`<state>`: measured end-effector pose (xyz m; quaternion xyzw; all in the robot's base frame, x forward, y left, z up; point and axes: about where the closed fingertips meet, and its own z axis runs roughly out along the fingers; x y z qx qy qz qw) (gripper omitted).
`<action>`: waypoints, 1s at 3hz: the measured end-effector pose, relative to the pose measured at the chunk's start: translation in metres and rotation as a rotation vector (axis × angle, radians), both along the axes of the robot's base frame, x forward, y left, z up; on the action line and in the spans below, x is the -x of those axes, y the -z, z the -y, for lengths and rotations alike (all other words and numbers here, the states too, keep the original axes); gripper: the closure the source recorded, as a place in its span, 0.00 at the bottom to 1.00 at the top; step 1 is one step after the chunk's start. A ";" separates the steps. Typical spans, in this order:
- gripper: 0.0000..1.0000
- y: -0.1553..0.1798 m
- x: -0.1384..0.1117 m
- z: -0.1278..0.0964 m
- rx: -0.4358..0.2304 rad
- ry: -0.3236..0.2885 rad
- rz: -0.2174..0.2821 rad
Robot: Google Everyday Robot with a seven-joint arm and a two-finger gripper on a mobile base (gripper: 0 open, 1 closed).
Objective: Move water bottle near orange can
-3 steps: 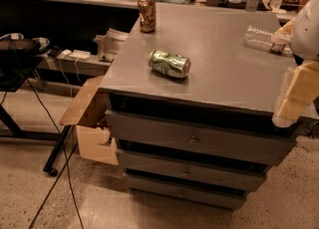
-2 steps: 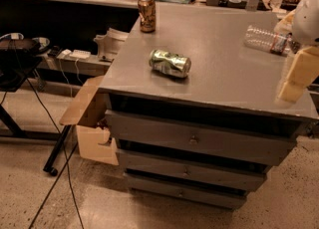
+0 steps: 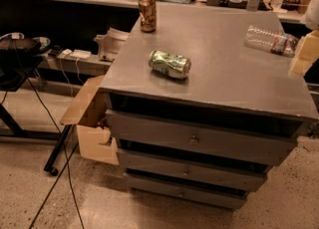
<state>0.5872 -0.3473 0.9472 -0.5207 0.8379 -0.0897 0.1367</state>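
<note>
On the counter (image 3: 224, 81), the orange can (image 3: 147, 13) stands at the rear left corner. A second can (image 3: 169, 64) lies before it, left of centre. The water bottle (image 3: 271, 40) lies at the rear right. The gripper (image 3: 302, 59) is just right of it, at the counter's edge.

Only a small part of our body shows, at the three o'clock edge of the view. Our pale cream, blocky gripper (image 3: 304, 55) sits there, cut off by the frame. It has flat matte faces, squared corners and a stepped outline, with a broader block above a narrower one, and its lower face lies in warmer tan shadow. Just above it, toward two o'clock, our white, smooth, rounded arm shell (image 3: 313, 16) bulges in from the edge.
</note>
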 end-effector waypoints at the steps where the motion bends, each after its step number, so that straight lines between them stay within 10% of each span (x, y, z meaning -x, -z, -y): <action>1: 0.00 -0.007 -0.030 0.041 0.007 0.072 0.114; 3: 0.00 -0.007 -0.035 0.040 0.030 0.041 0.149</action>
